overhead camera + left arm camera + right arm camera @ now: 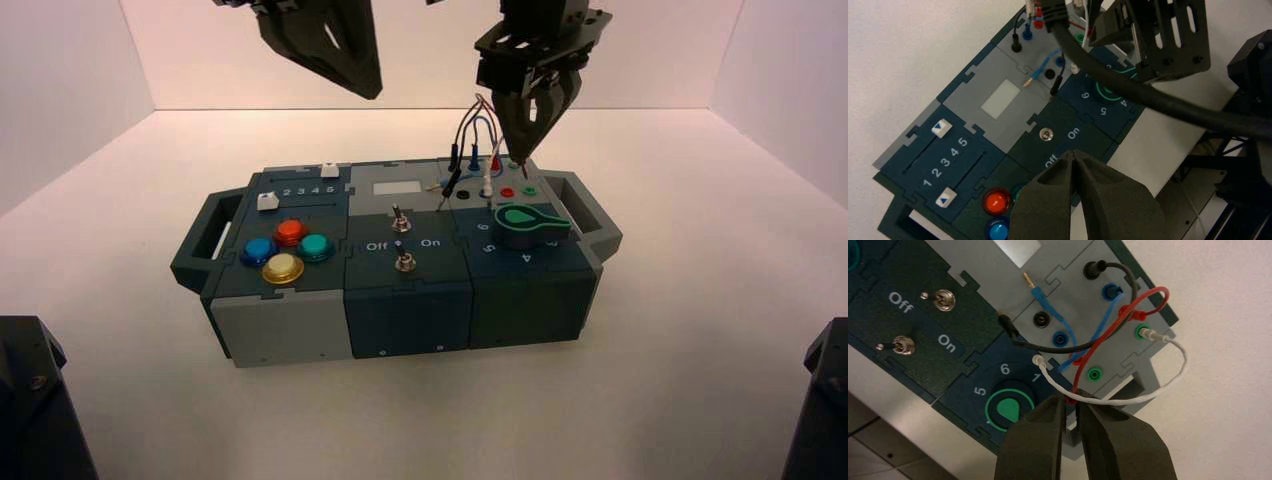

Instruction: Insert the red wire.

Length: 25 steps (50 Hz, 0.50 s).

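On the box [400, 300], right end effector [1071, 407] holds the red wire [1108, 330] plug.

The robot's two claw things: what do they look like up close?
Both are matte black. The left gripper and right gripper each end in two wedge-shaped fingers tapering to a point, with a soft, foam-like look. Slotted black brackets carry them, and a thick black cable runs alongside.

I see soft, warm, even light from above on the white table [700, 380]. The box [400, 300] casts only a faint shadow in front. Its round buttons [283, 268] catch small glints. Both wrist views look slightly soft.
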Tool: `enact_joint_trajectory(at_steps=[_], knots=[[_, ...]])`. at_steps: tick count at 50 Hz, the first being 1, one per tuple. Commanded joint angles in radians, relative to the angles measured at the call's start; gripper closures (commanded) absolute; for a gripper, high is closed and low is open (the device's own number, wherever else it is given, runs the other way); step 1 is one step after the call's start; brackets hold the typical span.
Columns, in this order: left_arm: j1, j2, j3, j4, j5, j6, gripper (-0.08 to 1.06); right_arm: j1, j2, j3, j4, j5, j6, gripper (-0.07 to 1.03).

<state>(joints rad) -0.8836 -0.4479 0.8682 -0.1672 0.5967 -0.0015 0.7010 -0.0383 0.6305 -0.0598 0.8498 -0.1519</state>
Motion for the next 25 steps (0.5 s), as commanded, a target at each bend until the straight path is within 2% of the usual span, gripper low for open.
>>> enact_joint_trajectory(at_steps=[1,12,25], knots=[[-0.017,0.005,-0.035,-0.005,-0.008,-0.015,1.01,0.005,-0.031,-0.009,0.014,-0.012,-0.002,0.99],[-0.034,0.015,-0.035,-0.006,-0.020,-0.060,1.01,0.009,-0.031,-0.009,0.025,-0.035,-0.002,0.99],[-0.043,0.023,-0.037,-0.006,-0.032,-0.087,1.01,0.008,-0.029,0.003,0.028,-0.060,-0.003,0.99]])
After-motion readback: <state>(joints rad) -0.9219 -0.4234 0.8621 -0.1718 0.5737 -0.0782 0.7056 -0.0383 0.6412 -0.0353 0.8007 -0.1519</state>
